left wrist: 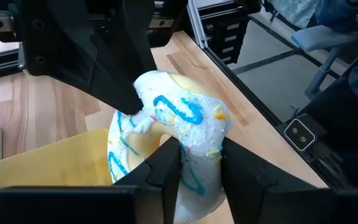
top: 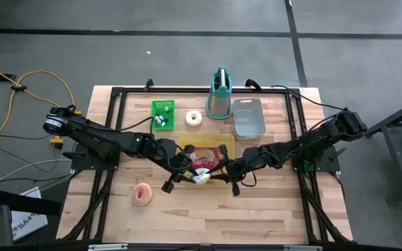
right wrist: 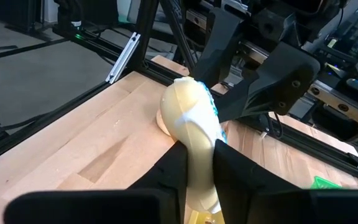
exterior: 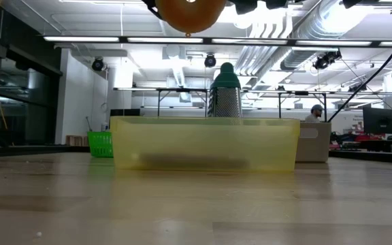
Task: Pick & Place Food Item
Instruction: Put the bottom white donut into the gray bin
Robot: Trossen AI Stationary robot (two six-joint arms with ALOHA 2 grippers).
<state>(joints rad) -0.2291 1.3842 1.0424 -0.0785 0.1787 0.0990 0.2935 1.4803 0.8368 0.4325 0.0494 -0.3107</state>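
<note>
You had three donuts in view: a white-iced donut (top: 201,177) held over the yellow bin (top: 202,147), pinched by both the left gripper (top: 195,174) and right gripper (top: 218,174); a pink donut (top: 143,194) on the table (top: 271,209); a white donut (top: 194,118). One grater (top: 220,95) and grey container (top: 248,117) stood behind.

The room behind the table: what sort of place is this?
Probably a robotics lab or workshop. Exposed ceiling ducts, work desks with monitors and a seated person show behind the wooden table, which has a metal frame.
</note>
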